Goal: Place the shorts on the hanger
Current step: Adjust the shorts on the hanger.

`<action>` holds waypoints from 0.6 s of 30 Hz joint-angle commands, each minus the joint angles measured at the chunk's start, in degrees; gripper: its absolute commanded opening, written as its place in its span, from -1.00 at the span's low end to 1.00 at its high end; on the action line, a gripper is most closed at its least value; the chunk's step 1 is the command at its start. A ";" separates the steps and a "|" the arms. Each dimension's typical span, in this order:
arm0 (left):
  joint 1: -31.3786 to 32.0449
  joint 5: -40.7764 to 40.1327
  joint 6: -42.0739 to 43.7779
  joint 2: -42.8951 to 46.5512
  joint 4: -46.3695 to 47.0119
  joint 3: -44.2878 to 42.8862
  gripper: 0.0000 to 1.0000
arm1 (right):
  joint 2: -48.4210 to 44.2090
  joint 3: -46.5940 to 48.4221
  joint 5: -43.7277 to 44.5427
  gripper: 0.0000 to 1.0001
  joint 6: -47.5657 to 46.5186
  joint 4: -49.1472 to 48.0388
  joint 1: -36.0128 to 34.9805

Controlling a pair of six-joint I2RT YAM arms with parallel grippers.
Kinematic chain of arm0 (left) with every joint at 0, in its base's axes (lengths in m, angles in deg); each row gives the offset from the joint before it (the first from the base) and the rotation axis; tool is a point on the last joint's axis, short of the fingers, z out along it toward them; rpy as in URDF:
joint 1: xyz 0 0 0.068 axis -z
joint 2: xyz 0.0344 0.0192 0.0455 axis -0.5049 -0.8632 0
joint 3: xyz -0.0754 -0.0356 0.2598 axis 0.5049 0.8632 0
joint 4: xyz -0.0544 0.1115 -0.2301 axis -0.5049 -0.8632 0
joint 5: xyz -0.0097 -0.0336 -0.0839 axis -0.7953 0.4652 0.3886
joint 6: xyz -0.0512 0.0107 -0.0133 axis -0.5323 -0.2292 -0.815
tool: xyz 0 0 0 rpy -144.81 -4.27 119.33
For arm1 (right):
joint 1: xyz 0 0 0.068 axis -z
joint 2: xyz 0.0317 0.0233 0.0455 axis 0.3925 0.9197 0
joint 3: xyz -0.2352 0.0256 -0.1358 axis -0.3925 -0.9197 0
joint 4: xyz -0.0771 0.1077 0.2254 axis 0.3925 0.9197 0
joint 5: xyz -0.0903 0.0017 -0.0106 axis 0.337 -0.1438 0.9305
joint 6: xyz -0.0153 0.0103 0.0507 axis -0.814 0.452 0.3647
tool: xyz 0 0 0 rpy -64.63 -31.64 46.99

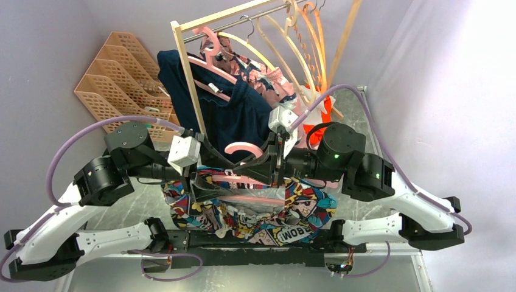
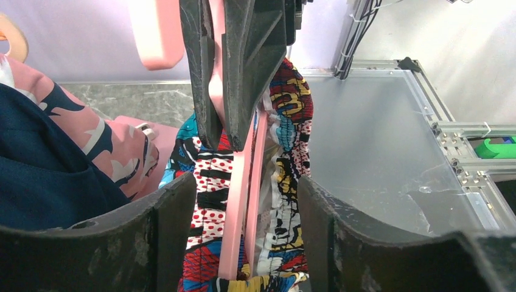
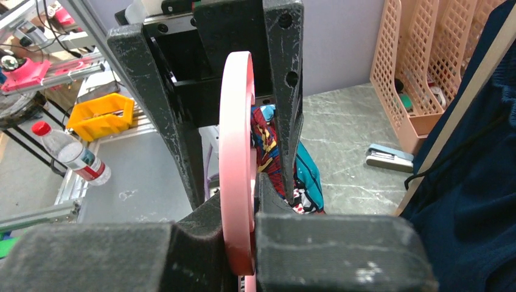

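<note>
The comic-print shorts [image 1: 268,222] hang around the bars of the pale-pink hanger [image 1: 243,148] just above the table's near edge. My right gripper [image 1: 271,164] is shut on the hanger below its hook; in the right wrist view the pink plastic [image 3: 236,121] is pinched between the pads [image 3: 243,213]. My left gripper [image 1: 204,185] is open. In the left wrist view its fingers [image 2: 176,225] stand either side of the hanger's bars [image 2: 234,207] and the shorts [image 2: 207,164], with gaps on both sides. The shorts also show in the right wrist view [image 3: 264,146].
A wooden clothes rack [image 1: 185,67] stands behind, with a navy garment [image 1: 231,115], a pink patterned garment [image 1: 255,70] and cream and orange hangers [image 1: 304,36]. Peach file trays [image 1: 128,67] stand back left. A stapler [image 3: 389,157] lies on the table; a bottle [image 3: 73,155] lies beyond its edge.
</note>
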 commanded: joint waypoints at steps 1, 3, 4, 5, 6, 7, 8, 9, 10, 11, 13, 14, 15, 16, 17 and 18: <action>0.17 -0.41 1.68 -0.98 -0.83 0.28 0.33 | -0.63 0.64 -1.15 -1.00 1.29 -5.68 0.14; 0.16 -0.90 2.35 -1.74 -1.89 -0.12 0.34 | -0.43 0.82 -1.83 -1.00 1.56 -6.31 0.13; 0.16 -1.30 2.73 -2.11 -2.36 -0.33 0.33 | -0.35 1.00 -2.19 -1.00 1.65 -6.50 0.13; 0.16 -1.34 3.00 -2.49 -2.82 -0.46 0.30 | -0.34 1.13 -2.43 -1.00 1.71 -6.68 0.13; 0.17 -1.17 3.25 -2.88 -3.17 -0.61 0.25 | -0.28 1.23 -2.64 -1.00 1.82 -6.81 0.13; 0.16 -0.88 3.41 -3.11 -3.43 -0.73 0.19 | -0.30 1.22 -2.75 -1.00 1.87 -6.90 0.10; 0.16 -0.62 3.51 -3.30 -3.62 -0.75 0.06 | -0.25 1.20 -2.79 -1.00 1.94 -7.01 0.15; 0.21 -0.36 3.65 -3.45 -3.72 -0.80 -0.15 | -0.27 1.19 -2.82 -1.00 2.01 -6.96 0.16; 0.17 -0.20 3.77 -3.50 -3.82 -0.84 -0.36 | -0.25 1.15 -2.87 -1.00 2.03 -6.88 0.13; 0.21 -0.31 3.83 -3.49 -3.83 -0.84 -0.57 | -0.24 1.20 -2.83 -1.00 2.03 -6.73 0.13; 0.16 -0.74 3.77 -3.13 -3.47 -0.84 -0.84 | 0.03 1.48 -3.03 -1.00 1.93 -5.72 0.13; 0.16 -0.82 3.79 -2.96 -3.29 -0.84 -0.86 | 0.23 1.77 -3.26 -1.00 1.86 -4.63 0.17; 0.18 -0.89 3.86 -2.83 -3.18 -0.97 -0.86 | 0.41 2.07 -3.43 -1.00 1.77 -3.64 0.13; 0.18 -0.87 3.84 -2.73 -3.21 -1.08 -0.86 | 0.48 2.51 -3.26 -1.00 1.69 -2.48 0.13; 0.16 -0.96 3.91 -2.72 -3.34 -1.29 -0.86 | 0.56 2.83 -2.93 -0.92 1.68 -1.26 0.13; 0.16 -1.00 4.03 -2.72 -3.57 -1.47 -0.86 | 0.45 3.05 -2.68 -0.67 1.60 -0.15 0.15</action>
